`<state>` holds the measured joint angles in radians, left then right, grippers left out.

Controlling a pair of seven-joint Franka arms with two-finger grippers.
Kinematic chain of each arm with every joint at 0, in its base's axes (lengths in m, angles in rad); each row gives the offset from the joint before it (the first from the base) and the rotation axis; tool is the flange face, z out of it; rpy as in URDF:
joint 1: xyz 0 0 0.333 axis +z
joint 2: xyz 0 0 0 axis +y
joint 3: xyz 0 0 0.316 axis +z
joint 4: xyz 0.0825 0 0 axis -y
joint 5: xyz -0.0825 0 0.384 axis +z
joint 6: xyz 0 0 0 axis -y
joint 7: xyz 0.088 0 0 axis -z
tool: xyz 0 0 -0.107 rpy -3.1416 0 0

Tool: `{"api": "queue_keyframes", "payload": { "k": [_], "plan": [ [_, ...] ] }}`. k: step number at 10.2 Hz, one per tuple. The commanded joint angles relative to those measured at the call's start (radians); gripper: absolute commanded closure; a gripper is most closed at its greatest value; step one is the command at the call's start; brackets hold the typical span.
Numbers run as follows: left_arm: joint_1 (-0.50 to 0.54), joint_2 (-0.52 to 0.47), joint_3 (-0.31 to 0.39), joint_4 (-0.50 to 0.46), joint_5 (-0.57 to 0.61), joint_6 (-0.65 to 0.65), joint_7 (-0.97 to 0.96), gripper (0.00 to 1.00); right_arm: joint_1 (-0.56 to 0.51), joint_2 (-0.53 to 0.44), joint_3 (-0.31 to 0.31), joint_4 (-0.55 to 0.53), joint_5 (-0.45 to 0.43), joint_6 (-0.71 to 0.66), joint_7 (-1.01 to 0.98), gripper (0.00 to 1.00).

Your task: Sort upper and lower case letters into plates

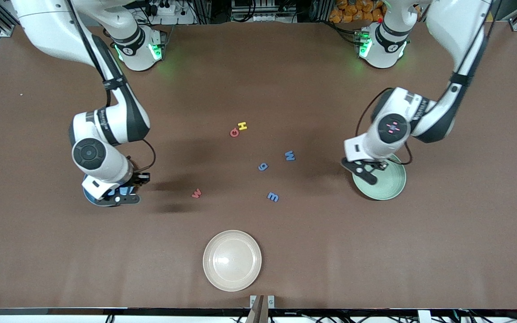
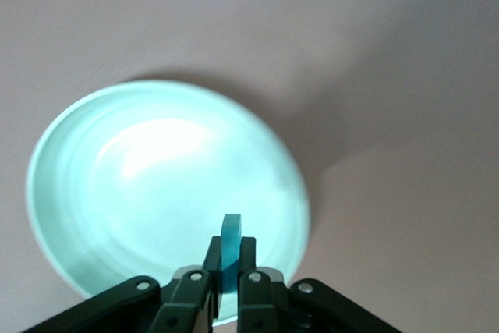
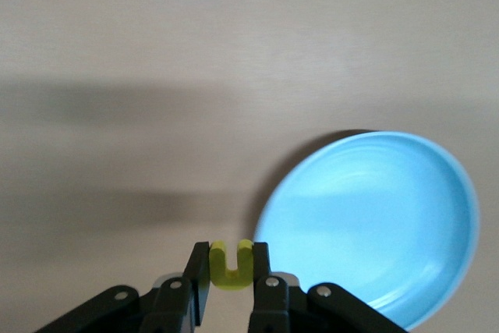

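Carrying is the step in hand for both arms: each gripper is clamped on a letter and hangs by a plate, so the next move, as I judge it, calls for centring over the dish, lowering a little and parting the fingers. At mid-right of the front view the left gripper (image 1: 361,170) pinches a teal letter (image 2: 231,259) on edge over the rim of the mint plate (image 1: 391,186); the wrist view shows the plate (image 2: 156,185) empty. At mid-left of the front view the right gripper (image 1: 121,190) grips a yellow letter (image 3: 232,264) and mostly hides the blue plate (image 1: 90,197); from its wrist camera the plate (image 3: 374,224) lies just beside the letter, not under it, so a short shift toward the dish looks needed before release. Six letters wait on the table (image 1: 38,251) around the frame's centre: a yellow H (image 1: 242,126) touching a red letter (image 1: 234,133), a blue letter (image 1: 290,155), a blue g (image 1: 263,167), a blue m (image 1: 273,196) and a red w (image 1: 196,193). A cream plate (image 1: 232,260) sits empty at lower centre. The surface is a plain matte brown mat, flat and unmarked. Along the top edge stand the two arm bases with green lights, cables, aluminium framing and something orange, too small to name.
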<state>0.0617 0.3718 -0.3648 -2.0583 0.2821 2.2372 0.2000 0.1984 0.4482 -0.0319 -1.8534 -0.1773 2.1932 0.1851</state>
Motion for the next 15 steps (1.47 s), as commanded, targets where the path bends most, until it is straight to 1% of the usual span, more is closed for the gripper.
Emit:
{"api": "queue_keyframes", "payload": {
  "k": [1,2,3,4,5,6,7,9,12,13,14,15],
  "plan": [
    [0.049,0.01,-0.017,-0.011,0.017,0.013,0.041,0.71,-0.123,0.003,0.009,0.002,-0.039,-0.009,-0.172,0.98],
    [0.05,0.018,-0.019,-0.013,0.016,0.021,0.041,0.01,-0.173,0.003,0.01,0.002,-0.039,-0.009,-0.238,0.92],
    [0.044,0.015,-0.02,-0.01,0.016,0.021,0.036,0.0,-0.198,0.003,0.012,0.002,-0.036,-0.009,-0.29,0.7],
    [0.043,0.015,-0.038,-0.002,0.005,0.021,0.023,0.0,-0.2,0.003,0.012,0.0,-0.031,-0.007,-0.294,0.09],
    [0.04,0.018,-0.06,0.003,-0.054,0.021,-0.011,0.0,-0.198,0.003,0.012,0.002,-0.028,-0.009,-0.289,0.0],
    [0.015,0.022,-0.086,0.016,-0.113,0.021,-0.086,0.0,-0.194,0.004,0.012,0.0,-0.027,-0.009,-0.28,0.0],
    [-0.04,0.029,-0.094,0.045,-0.119,0.021,-0.213,0.0,-0.194,0.006,0.013,0.002,-0.027,-0.01,-0.268,0.0],
    [-0.167,0.091,-0.092,0.13,-0.118,0.021,-0.481,0.0,-0.189,0.012,0.017,0.003,-0.016,-0.009,-0.237,0.0],
    [-0.327,0.194,-0.086,0.251,-0.1,0.024,-0.932,0.0,-0.174,0.017,0.018,0.008,0.054,0.003,-0.234,0.0],
    [-0.353,0.231,-0.085,0.288,-0.095,0.027,-1.067,0.0,-0.171,0.021,0.017,0.008,0.055,0.01,-0.236,0.0],
    [-0.361,0.254,-0.085,0.3,-0.058,0.039,-1.127,0.0,-0.171,0.023,0.017,0.008,0.055,0.01,-0.236,0.0],
    [-0.358,0.274,-0.083,0.294,-0.047,0.094,-1.181,0.0,-0.171,0.024,0.017,0.008,0.055,0.011,-0.236,0.0]
  ]
}}
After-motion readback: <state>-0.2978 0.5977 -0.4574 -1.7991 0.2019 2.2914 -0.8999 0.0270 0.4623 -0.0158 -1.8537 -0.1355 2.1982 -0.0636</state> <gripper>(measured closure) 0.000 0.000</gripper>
